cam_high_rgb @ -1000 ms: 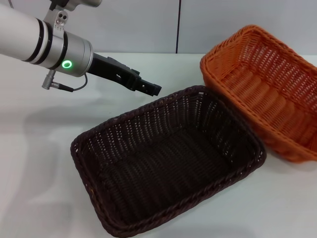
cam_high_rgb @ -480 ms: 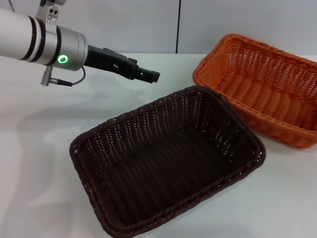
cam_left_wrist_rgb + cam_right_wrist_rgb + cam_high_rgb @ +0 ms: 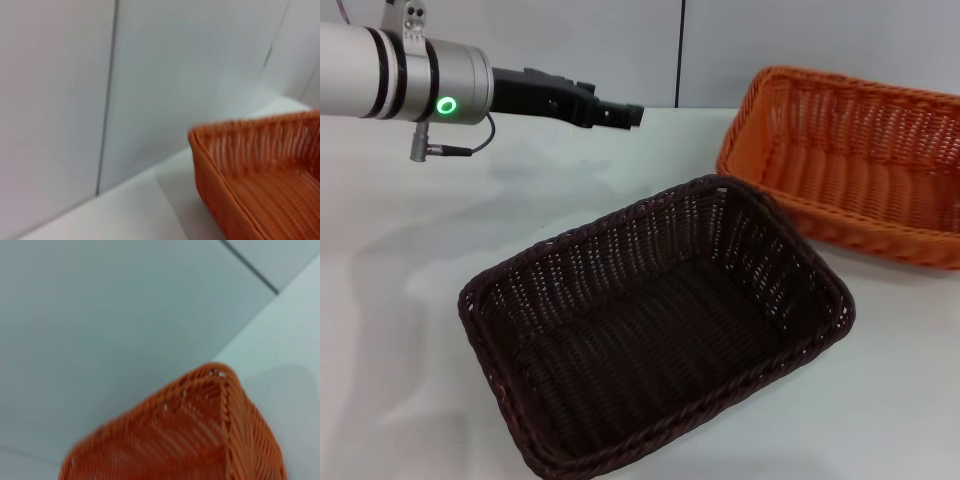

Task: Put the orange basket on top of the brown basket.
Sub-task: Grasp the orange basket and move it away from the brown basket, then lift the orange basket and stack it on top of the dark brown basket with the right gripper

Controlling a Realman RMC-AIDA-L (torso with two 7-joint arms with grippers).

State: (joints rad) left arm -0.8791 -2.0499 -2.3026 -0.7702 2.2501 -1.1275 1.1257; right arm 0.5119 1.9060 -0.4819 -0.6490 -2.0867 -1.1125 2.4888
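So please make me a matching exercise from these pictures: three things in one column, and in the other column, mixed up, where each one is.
Things:
1. brown basket
2. orange basket
3. left gripper

Places:
A. in the air above the table's far left part, touching no basket
B. at the far right, behind the other basket
C. nearest the camera, in the middle of the table

Pairs: 1-C, 2-B, 3-A
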